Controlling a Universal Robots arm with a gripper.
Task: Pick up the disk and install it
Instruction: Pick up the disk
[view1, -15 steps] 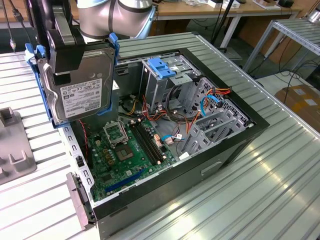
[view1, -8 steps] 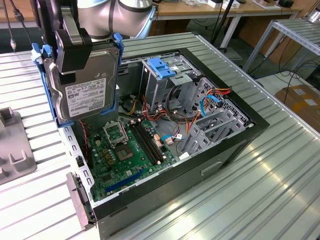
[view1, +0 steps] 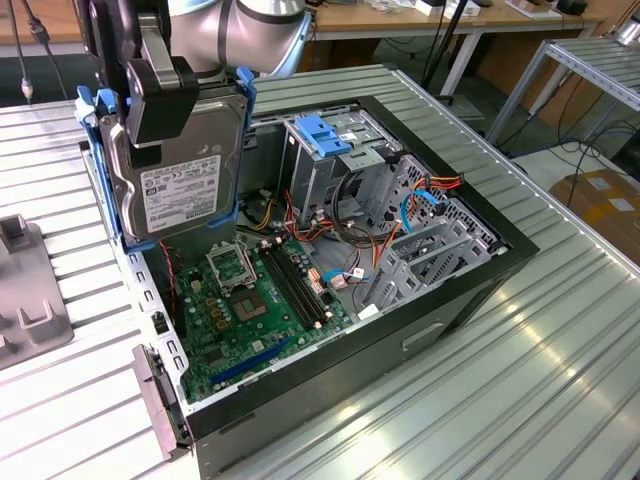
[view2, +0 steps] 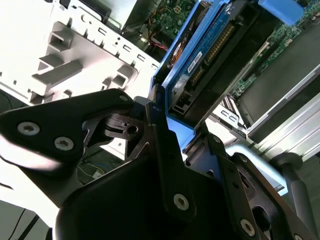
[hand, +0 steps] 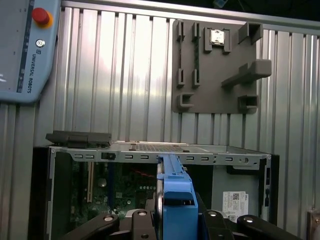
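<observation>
1. The disk (view1: 185, 180), a flat rectangular metal drive in a bright blue plastic frame, hangs upright over the open black computer case (view1: 440, 325).
2. The black pincer (view1: 158, 108) is clamped on the disk's broad faces.
3. The case lies on the ribbed aluminium table (view1: 560, 370).

the gripper (view2: 187, 137) clamps the disk (view2: 200, 62) edge-on in its blue frame, apparently above the green motherboard (view2: 170, 17).

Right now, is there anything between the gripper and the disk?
Nothing. In the exterior view the gripper is shut on the disk and holds it upright over the open computer case.
</observation>
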